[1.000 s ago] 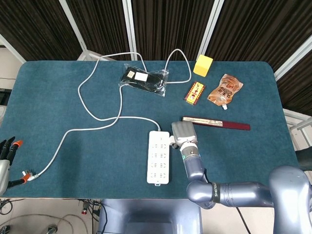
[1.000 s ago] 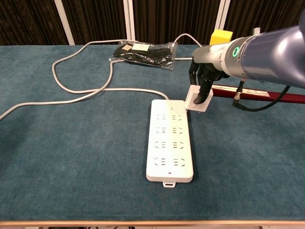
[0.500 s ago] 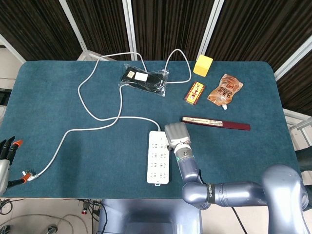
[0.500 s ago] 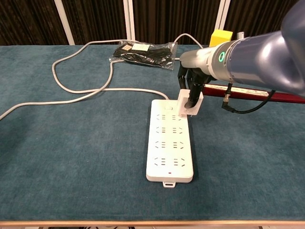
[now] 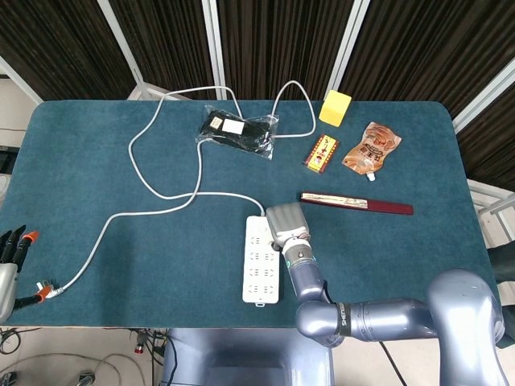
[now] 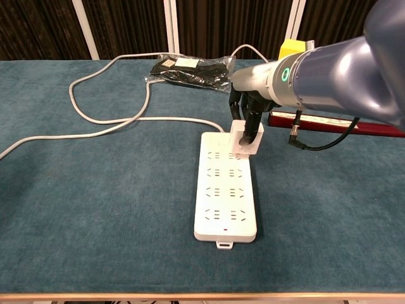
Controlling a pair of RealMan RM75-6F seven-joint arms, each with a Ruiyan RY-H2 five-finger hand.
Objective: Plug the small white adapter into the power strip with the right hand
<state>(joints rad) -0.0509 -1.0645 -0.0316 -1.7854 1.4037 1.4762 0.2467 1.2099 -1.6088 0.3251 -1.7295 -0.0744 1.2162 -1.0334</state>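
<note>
White adapter (image 6: 244,138) and power strip (image 6: 226,193), teal tablecloth (image 6: 95,190), yellow cube (image 5: 335,107), dark-red box (image 5: 356,203)

Glossy white plastic power strip (image 6: 226,190); matt teal cloth table (image 6: 95,202).

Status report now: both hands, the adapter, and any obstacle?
Right hand holds small white adapter above far end of white power strip, not yet seated. Left hand over table edge, holding nothing. Nothing on the sockets.

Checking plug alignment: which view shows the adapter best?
Chest view: the adapter shows side-on, held by the right hand over the strip's far end. In head view the right hand covers the adapter partly.
</note>
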